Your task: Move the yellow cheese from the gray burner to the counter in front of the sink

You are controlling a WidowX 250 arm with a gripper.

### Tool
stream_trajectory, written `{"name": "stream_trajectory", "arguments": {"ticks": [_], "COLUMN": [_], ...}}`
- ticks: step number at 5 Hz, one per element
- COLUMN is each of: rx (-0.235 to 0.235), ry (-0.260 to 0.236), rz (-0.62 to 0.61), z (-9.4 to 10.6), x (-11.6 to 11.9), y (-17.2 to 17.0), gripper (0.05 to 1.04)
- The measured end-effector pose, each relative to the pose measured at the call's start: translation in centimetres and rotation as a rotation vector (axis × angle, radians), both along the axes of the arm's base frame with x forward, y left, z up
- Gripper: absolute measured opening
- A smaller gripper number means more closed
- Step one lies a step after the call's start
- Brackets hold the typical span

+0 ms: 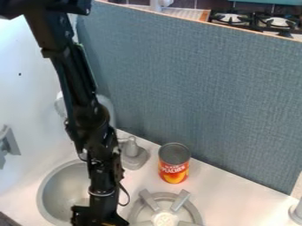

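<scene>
The black gripper hangs at the bottom edge of the view, low over the right side of the round metal sink. Its fingertips are cut off by the lower edge. To the right of the arm, a can with a red and orange label and a grey lid stands upright on the white counter, apart from the gripper. A grey burner with raised prongs lies between the gripper and the counter's right part, just in front of the can.
A grey faucet base sits behind the sink, left of the can. A blue-grey panel rises along the counter's back edge. At the right edge is a grey knob-like part. Behind the panel is a black stove.
</scene>
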State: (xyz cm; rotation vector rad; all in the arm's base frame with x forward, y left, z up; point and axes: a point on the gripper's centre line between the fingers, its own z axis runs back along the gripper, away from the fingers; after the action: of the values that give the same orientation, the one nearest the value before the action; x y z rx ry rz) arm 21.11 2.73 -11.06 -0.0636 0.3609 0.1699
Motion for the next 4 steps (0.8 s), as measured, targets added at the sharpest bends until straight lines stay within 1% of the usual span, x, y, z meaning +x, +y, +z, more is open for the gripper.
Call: {"name": "stream_trajectory", "arguments": {"ticks": [1, 2, 3, 4], "rx": [0.054, 0.112, 0.074, 0.014], "ry": [-0.124, -0.194, -0.235, -0.285], "rz": [-0.041, -0.080, -0.205, -0.305], "z": [5.6, 10.2, 11.8, 12.7], "x": [1.1, 0.9, 0.5, -0.2], "y": [-2.0, -4.0, -7.5, -10.7], "gripper": [1.004, 1.002, 1.002, 1.002]}}
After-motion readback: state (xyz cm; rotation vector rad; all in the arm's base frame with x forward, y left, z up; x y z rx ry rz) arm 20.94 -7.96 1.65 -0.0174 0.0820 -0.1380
